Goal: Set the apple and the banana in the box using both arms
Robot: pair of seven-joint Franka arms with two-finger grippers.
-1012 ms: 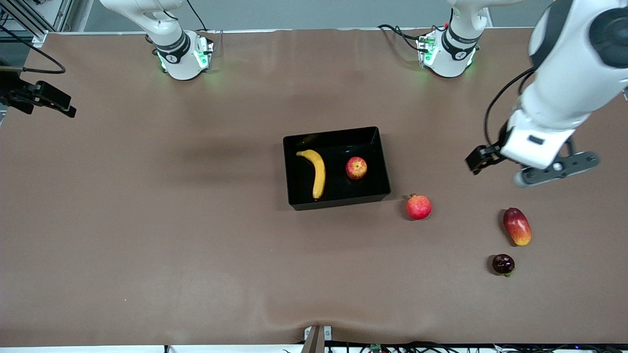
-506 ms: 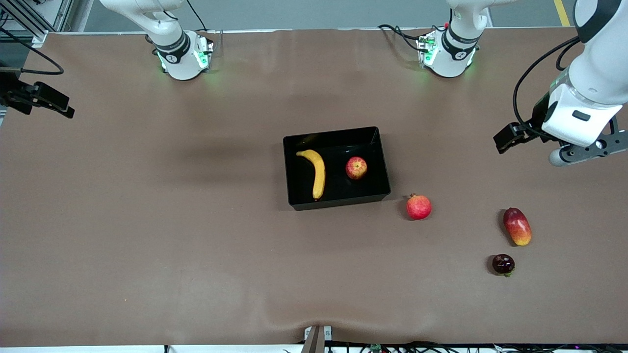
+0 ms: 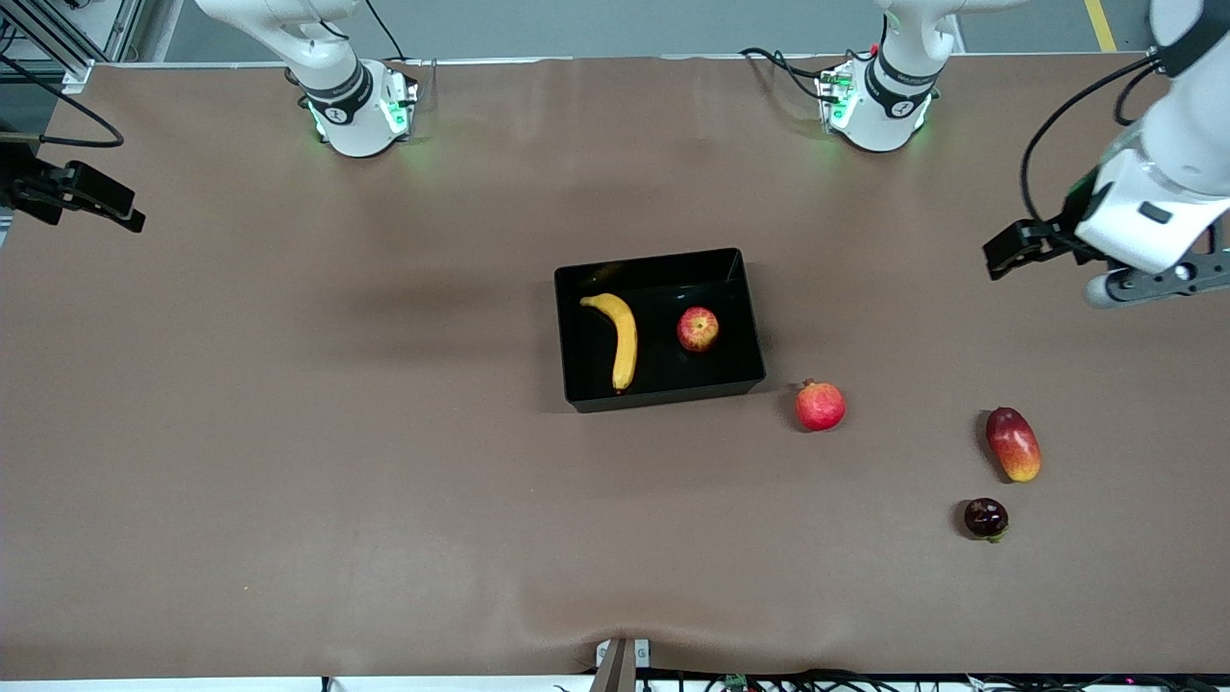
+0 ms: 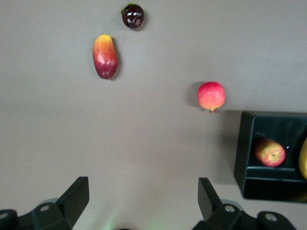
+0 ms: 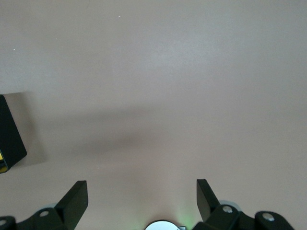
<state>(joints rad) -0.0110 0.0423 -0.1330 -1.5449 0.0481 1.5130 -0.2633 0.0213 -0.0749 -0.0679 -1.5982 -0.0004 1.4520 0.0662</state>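
The black box (image 3: pixel 577 396) stands mid-table. The yellow banana (image 3: pixel 622 338) and the red-yellow apple (image 3: pixel 698 329) lie in it, apart from each other. The left wrist view shows the box wall (image 4: pixel 242 158) and the apple (image 4: pixel 269 152) inside it. My left gripper (image 4: pixel 143 191) is open and empty, raised over bare table at the left arm's end, well away from the box. My right gripper (image 5: pixel 142 191) is open and empty, raised over bare table at the right arm's end. A corner of the box (image 5: pixel 10 140) shows in the right wrist view.
A round red fruit with a crown tip (image 3: pixel 820 406) lies on the table beside the box, toward the left arm's end. A red-yellow mango (image 3: pixel 1013 443) and a small dark fruit (image 3: pixel 985 517) lie farther toward that end, nearer the front camera.
My left arm has risen and drawn back from the box toward its own end of the table. The right arm and the fruits have stayed put.
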